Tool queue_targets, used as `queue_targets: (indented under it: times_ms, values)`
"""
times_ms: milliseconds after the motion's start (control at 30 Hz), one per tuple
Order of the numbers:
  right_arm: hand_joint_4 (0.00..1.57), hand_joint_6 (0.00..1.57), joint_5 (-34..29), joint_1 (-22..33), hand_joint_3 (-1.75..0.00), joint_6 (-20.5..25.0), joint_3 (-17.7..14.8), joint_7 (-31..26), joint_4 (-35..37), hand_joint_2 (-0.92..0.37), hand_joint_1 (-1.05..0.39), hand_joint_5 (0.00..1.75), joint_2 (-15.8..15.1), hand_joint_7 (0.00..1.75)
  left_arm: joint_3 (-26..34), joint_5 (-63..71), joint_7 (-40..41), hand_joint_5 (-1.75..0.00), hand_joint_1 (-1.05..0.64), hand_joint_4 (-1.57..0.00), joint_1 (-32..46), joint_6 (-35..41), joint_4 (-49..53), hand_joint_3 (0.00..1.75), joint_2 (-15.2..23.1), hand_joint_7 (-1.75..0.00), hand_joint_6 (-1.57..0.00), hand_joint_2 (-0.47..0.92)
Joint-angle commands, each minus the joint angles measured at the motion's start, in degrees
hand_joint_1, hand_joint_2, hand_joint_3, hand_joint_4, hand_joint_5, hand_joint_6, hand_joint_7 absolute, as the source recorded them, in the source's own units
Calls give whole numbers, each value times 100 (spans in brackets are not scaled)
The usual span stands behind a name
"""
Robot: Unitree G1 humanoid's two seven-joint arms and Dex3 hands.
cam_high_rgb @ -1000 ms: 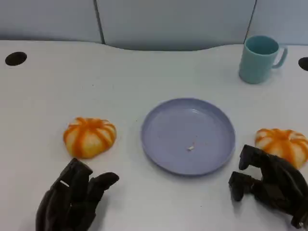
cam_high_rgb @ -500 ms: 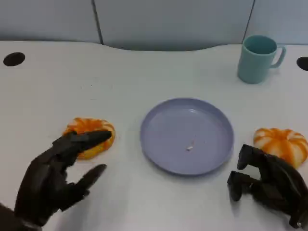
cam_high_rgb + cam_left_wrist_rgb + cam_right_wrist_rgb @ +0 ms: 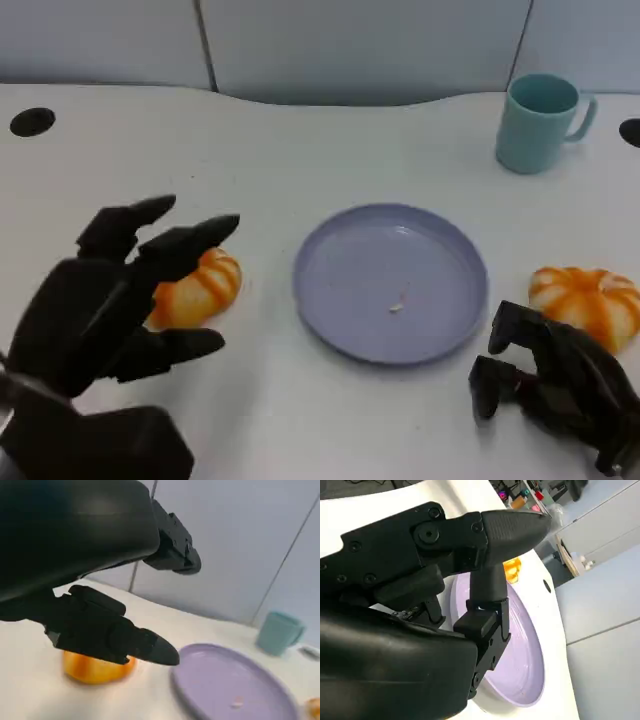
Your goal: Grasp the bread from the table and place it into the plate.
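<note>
Over the last second the left hand (image 3: 115, 290) had lifted from the near edge of the table and travelled forward, so that it now hovered with its fingers spread apart and empty over the near side of the left bread (image 3: 195, 288), part of which it hid in the head view. The left wrist view showed the same bread (image 3: 97, 669) lying on the white table (image 3: 300, 150) just beneath a fingertip, though whether anything touched it was hard to tell from that angle; most likely there was still a gap. That put the task at the reach stage: the bread was still on the table, left of the plate (image 3: 391, 282) and close beside it, not yet grasped, and the hand would need to come down and close round it before carrying it the short way to the right. The right hand (image 3: 555, 385) had barely stirred, resting low at the near right with its fingers curled in on nothing. Counting up, there were two orange-striped breads, the second bread (image 3: 588, 300) sitting right of the plate just beyond the right hand; one lilac plate, bare but for a small crumb; and one teal mug (image 3: 538, 122) well back on the right.
</note>
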Motion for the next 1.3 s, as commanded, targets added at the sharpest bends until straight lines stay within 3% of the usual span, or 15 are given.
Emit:
queue_targets:
  times_ms: [33, 200, 467, 833, 1300]
  values:
    - [76, 69, -132, 194, -31, 96, 94, -120, -25, -92, -53, 175, -7, 154, -353, 781, 1, -22, -25, -1, -447, 436, 187, 0, 537, -1, -18, 71]
    - [76, 69, -138, 262, -31, 108, 145, -240, -148, -92, -52, 175, 42, 154, -763, 1091, -341, -11, -27, -1, -984, 869, 440, 1, 919, -1, -10, 71]
    - [75, 66, -155, 326, -33, 135, 221, -268, -277, -92, -53, 175, 19, 157, -1575, 1349, -1182, -1, -27, 0, -1945, 1614, 1324, 1, 1138, 0, -4, 75]
    - [74, 66, -127, 442, -33, 263, 249, -273, -454, -92, -53, 175, 35, 156, -2388, 1153, -1370, 0, -31, -1, -3069, 2056, 3253, 0, 815, -1, -8, 73]
    - [74, 66, -88, 557, -33, 382, 265, -283, -668, -92, -53, 175, 34, 157, -2709, 391, -1287, 0, -27, 0, -4336, 2036, 5848, 1, 205, -2, -11, 72]
